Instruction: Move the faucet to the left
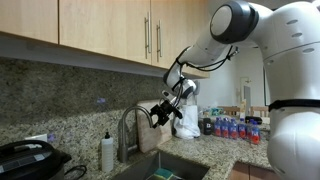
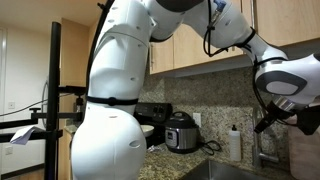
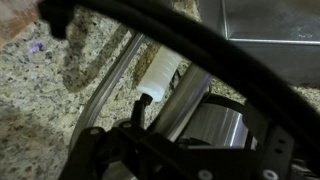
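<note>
The faucet [image 1: 131,118] is a tall brushed-steel gooseneck tap standing behind the sink [image 1: 160,168], with its spout arching toward the basin. My gripper [image 1: 158,113] is at the spout's downward curve, with a finger on each side of the tube. In the wrist view the steel tube of the faucet [image 3: 215,125] lies between the dark fingers of the gripper [image 3: 200,100], which are open around it. In an exterior view the gripper [image 2: 265,122] hangs just above the faucet [image 2: 262,150], which is partly hidden there.
A small white soap bottle [image 1: 107,152] stands on the granite counter next to the faucet's base and also shows in the wrist view [image 3: 160,70]. Bottles and a white bag [image 1: 187,120] stand at the far counter end. A rice cooker [image 2: 183,132] stands beyond the sink. Wooden cabinets [image 1: 110,25] hang overhead.
</note>
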`<act>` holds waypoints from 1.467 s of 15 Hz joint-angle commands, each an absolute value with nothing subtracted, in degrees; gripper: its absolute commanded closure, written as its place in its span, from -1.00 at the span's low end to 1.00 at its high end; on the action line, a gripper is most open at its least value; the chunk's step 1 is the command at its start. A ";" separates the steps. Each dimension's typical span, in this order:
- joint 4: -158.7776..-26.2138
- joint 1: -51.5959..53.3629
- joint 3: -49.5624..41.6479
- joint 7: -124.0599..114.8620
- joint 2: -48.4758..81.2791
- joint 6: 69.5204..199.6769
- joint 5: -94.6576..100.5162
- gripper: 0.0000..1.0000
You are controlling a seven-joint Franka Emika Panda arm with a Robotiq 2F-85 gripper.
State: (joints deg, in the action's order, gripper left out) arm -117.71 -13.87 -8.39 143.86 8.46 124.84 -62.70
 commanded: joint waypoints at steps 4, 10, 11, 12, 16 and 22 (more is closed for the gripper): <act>-125.65 -11.30 -8.15 142.60 2.04 130.59 -64.39 -1.00; -129.71 -7.71 -6.48 138.60 -1.24 136.78 -64.69 -1.00; -130.03 -7.24 -6.24 137.82 -1.43 137.39 -64.81 -1.00; -130.35 -6.88 -6.03 137.12 -1.51 137.90 -65.03 -1.00; -130.97 -5.81 -5.51 134.17 -1.92 139.30 -65.26 -1.00; -132.51 -4.24 -4.13 129.93 -2.92 143.80 -66.30 -1.00</act>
State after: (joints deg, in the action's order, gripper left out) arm -129.37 -5.62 -5.41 132.08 -0.10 140.14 -64.19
